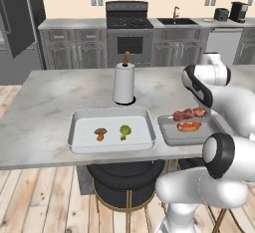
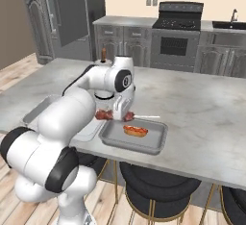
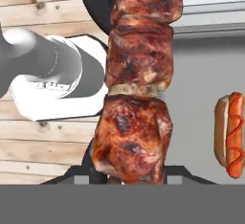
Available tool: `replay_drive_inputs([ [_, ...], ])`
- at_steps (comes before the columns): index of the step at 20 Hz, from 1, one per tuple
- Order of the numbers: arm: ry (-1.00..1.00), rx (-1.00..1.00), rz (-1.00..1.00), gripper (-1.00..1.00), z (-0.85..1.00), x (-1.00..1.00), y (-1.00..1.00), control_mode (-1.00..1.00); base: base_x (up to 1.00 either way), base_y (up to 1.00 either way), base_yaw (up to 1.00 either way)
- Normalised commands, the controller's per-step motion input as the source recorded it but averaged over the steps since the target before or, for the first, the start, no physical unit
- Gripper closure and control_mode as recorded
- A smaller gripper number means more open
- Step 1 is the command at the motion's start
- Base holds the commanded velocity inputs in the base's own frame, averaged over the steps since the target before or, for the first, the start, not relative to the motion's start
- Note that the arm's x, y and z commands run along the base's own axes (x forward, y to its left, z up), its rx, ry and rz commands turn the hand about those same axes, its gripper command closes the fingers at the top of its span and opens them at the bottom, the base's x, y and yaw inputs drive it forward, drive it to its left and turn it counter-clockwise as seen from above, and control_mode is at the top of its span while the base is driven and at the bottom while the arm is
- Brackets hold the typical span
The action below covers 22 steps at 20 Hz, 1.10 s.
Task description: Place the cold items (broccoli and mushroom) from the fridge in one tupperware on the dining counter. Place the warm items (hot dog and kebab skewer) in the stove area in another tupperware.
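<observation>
The kebab skewer (image 2: 115, 115) is being pinched between the fingers of the gripper (image 2: 121, 117), right of center in the left base view, just above the near-left edge of the grey tupperware (image 2: 156, 142). Its long axis is lying level, the bare stick pointing toward the right of the right base view. The hot dog (image 2: 135, 131) is resting inside that tupperware. The arm is being bent sharply, wrist pointing downward. Broccoli (image 1: 125, 131) and mushroom (image 1: 100, 134) are lying in the white tupperware (image 1: 79, 117) at lower center-left.
</observation>
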Motion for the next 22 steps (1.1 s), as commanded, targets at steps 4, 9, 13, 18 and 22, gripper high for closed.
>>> replay_drive_inputs([
  [4, -0.19, 0.00, 0.22, 1.00, -0.48, 0.20, 0.00, -1.00, 0.00, 0.00, 0.00],
  [9, -0.09, 0.00, 0.16, 1.00, -0.39, 0.15, -0.14, -1.00, 0.00, 0.00, 0.00],
  [13, -0.03, 0.00, 0.05, 1.00, -0.31, 0.05, -0.26, -1.00, 0.00, 0.00, 0.00],
  [18, 0.00, 0.00, -0.01, 1.00, -0.20, 0.35, -0.21, -1.00, 0.00, 0.00, 0.00],
  [22, 0.00, 0.00, -0.02, 1.00, -0.19, 0.50, -0.10, -1.00, 0.00, 0.00, 0.00],
])
